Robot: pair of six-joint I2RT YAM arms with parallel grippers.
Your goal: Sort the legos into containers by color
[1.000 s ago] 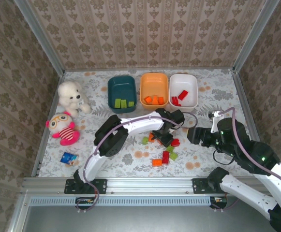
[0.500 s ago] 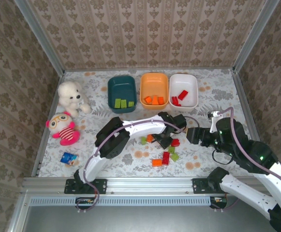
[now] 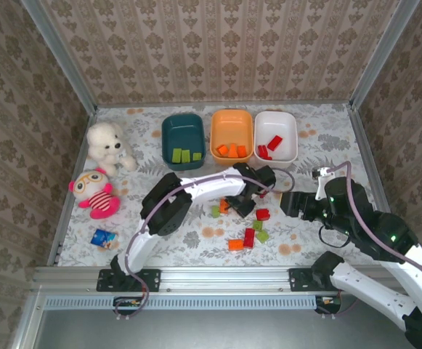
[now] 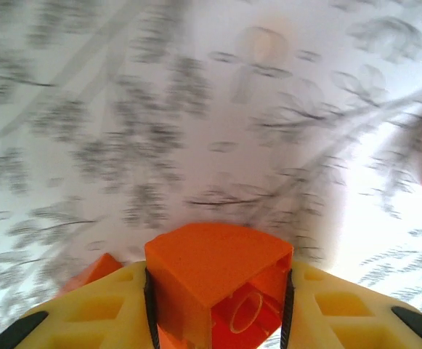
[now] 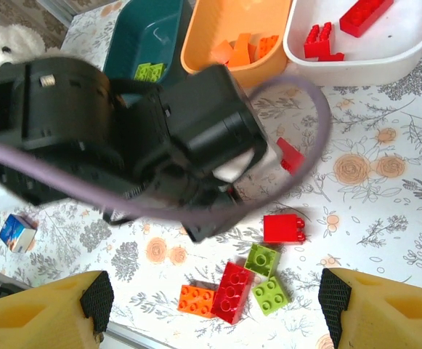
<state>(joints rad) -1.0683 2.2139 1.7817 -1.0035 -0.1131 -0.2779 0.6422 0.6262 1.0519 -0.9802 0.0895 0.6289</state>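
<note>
Tubs, three (teal, orange, white)

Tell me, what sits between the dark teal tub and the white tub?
The orange tub, holding orange bricks, sits between the dark teal tub and the white tub, as the top camera shows.

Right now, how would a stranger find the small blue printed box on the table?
Start at the pink plush doll on the left of the flowered table. Just nearer the front edge lies the small blue printed box, alone. It is the only bright blue thing, far from the plastic bricks.
</note>
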